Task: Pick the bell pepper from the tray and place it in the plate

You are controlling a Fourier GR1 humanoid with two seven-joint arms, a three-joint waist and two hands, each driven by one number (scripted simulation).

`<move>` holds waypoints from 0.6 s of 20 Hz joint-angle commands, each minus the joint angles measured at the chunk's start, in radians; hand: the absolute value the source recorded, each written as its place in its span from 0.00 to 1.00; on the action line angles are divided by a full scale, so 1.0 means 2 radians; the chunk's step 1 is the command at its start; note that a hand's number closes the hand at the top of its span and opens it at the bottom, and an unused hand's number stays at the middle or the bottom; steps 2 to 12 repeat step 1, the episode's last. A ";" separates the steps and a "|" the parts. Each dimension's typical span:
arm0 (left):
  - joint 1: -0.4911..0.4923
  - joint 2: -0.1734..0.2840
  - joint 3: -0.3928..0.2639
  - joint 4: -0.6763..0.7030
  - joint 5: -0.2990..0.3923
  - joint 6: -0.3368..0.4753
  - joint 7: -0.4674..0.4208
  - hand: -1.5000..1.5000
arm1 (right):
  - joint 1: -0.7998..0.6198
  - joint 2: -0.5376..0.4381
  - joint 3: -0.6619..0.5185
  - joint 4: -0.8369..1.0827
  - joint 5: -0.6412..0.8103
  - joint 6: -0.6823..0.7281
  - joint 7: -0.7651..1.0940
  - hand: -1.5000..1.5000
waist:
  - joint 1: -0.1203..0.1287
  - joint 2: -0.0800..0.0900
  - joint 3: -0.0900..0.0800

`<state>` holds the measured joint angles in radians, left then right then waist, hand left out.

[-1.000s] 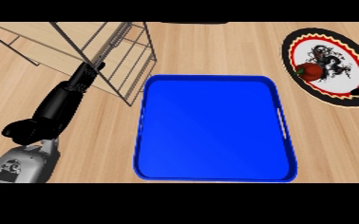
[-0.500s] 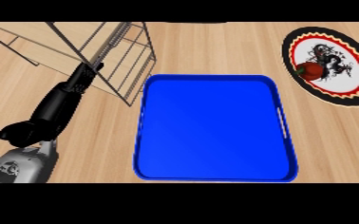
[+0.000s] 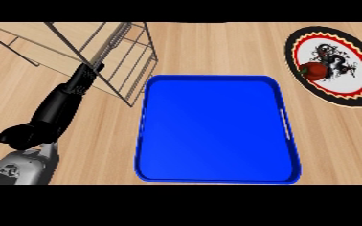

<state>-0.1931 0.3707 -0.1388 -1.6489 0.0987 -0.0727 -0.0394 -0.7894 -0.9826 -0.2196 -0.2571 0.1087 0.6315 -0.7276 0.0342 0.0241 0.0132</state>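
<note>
Grey forearm of mine comes in at the lower left corner, and my left hand (image 3: pixel 60 106) stretches out from it over the wooden counter (image 3: pixel 212 48), pointing up and to the right. Its fingers run straight and close together, holding nothing, and the fingertips (image 3: pixel 90 71) reach the lower edge of the wire rack (image 3: pixel 106 52), where they overlap its bars; whether they touch the wire I cannot tell. My thumb sits as a dark lump low on the hand, near the wrist. My right hand does not show at all. Just right of my left hand lies the blue tray (image 3: pixel 216 124), wide and shallow with a raised rim and a pale slot-like handle on its right side; nothing sits on its blue floor. Further off, at the right edge, is the plate (image 3: pixel 332 62), black-rimmed with a red zigzag ring and a white centre bearing a dark drawing, partly cut off by the view's edge. The bell pepper (image 3: pixel 314 71), red with a bit of green at its left, rests on the plate's left part, well apart from the tray and from my hand.
</note>
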 commanded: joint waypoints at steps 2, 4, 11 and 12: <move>0.007 -0.002 -0.005 0.001 -0.004 -0.002 -0.005 0.50 | 0.022 -0.002 0.005 -0.008 -0.007 0.125 -0.085 0.00 | 0.002 0.002 0.001; 0.007 -0.002 -0.005 0.001 -0.004 -0.002 -0.005 0.50 | 0.022 -0.002 0.005 -0.008 -0.007 0.125 -0.085 0.00 | 0.002 0.002 0.001; 0.007 -0.002 -0.005 0.001 -0.004 -0.002 -0.005 0.50 | 0.022 -0.002 0.005 -0.008 -0.007 0.125 -0.085 0.00 | 0.002 0.002 0.001; 0.007 -0.002 -0.005 0.001 -0.004 -0.002 -0.005 0.50 | 0.022 -0.002 0.005 -0.008 -0.007 0.125 -0.085 0.00 | 0.002 0.002 0.001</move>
